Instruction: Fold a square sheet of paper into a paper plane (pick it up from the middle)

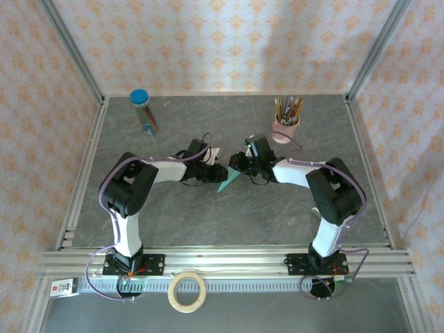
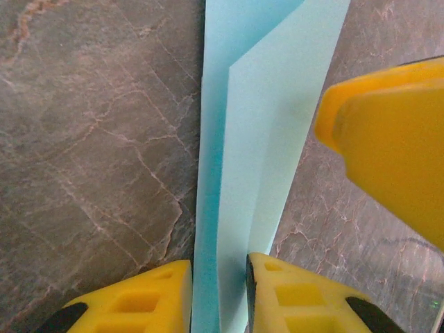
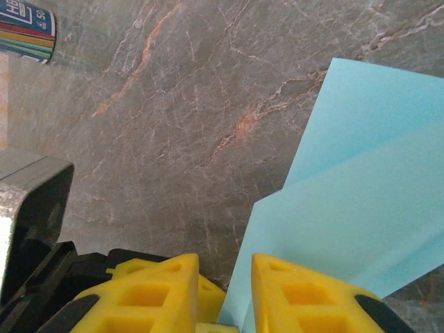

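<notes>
Grippers first: my left gripper (image 2: 218,305) is part open around the square sheet of paper (image 2: 270,104). The sheet stands on edge between the two yellow pads (image 2: 132,305) and runs away from me as a long folded strip w/ one layer lapped over the other. My right gripper (image 3: 225,298) is part open around a corner of the same sheet (the turquoise goes straight into the narrow slot between its fingers), so I read that as not yet a pinch either. From above, both meet over the middle of the worktop (image 1: 173,215), well apart from every edge. The sheet sits between them, a pointed sliver aimed at the near edge.

Handling: very light, thin, and floppy except along a crease. It'll sag or twist if my two hands drift apart unevenly, and it'll tear or pick up stray dents if squeezed w/ a pull. No grip yet, and a single layer can slide. Best hold, imo, is on the doubled layers near a fold line, close to the middle, not at a loose corner.

Hard to make out:
- Actual finger-to-paper contact is cut off by the bottom of both wrist views.
- From above, my grippers cover most of the sheet, so I can't count folds or judge symmetry.
- I can't tell whether its lower edge touches the worktop.
- A big blurred yellow shape (image 2: 388,139) at right in the left wrist view is prob. my other hand's finger; not sure.
</notes>
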